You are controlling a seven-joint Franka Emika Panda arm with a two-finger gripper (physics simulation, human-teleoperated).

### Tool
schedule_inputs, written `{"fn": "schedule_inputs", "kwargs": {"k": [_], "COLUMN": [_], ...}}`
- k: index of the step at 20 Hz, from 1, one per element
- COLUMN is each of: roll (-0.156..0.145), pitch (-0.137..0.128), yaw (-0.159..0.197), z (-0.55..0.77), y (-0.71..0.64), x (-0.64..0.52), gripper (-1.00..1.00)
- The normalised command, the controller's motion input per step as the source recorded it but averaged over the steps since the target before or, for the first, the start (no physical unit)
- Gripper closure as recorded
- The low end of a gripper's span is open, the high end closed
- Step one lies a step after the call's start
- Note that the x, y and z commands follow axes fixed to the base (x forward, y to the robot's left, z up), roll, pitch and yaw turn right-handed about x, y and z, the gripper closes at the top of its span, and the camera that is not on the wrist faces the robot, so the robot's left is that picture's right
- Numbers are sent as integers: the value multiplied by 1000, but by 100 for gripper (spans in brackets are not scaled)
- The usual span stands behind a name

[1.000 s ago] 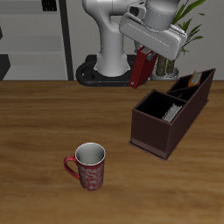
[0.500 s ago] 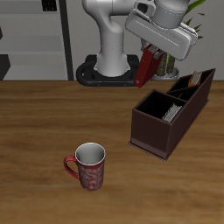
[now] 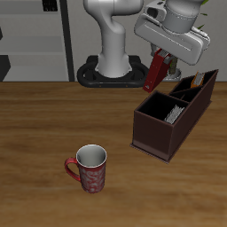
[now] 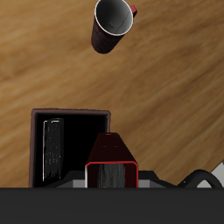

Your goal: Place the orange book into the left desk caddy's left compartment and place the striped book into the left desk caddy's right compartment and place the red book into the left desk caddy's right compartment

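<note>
Red book in the air, clamped in gripper, above caddy's back edge.
The gripper (image 3: 163, 64) is gripping the red book (image 3: 156, 73), tilted, above the table (image 3: 53, 124) just behind the caddy (image 3: 170, 120). The striped book (image 4: 53, 149) is leaning inside the front compartment (image 4: 83, 140). A mug (image 3: 88, 168) is standing near the front edge.

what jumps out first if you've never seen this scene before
The eye goes first to the red book, held in the air by the gripper above the table, just behind the left desk caddy. Next comes the caddy itself, a dark box near the table's edge with the striped book already in its front compartment. A red patterned mug stands alone nearer the table's front edge.
</note>
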Motion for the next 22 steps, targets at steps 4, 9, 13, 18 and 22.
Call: {"fn": "schedule_inputs", "kwargs": {"k": [4,9,13,18,22], "roll": [26,5,-12,-21,-6], "pitch": [-8,-15,-20,32,24], "yaw": [-3,-19,-10,-37,1], "z": [36,63,-11,-215,-236], "y": [179,59,-2,-60,-22], "x": [31,139,125,209,107], "gripper": [100,100,100,100,100]}}
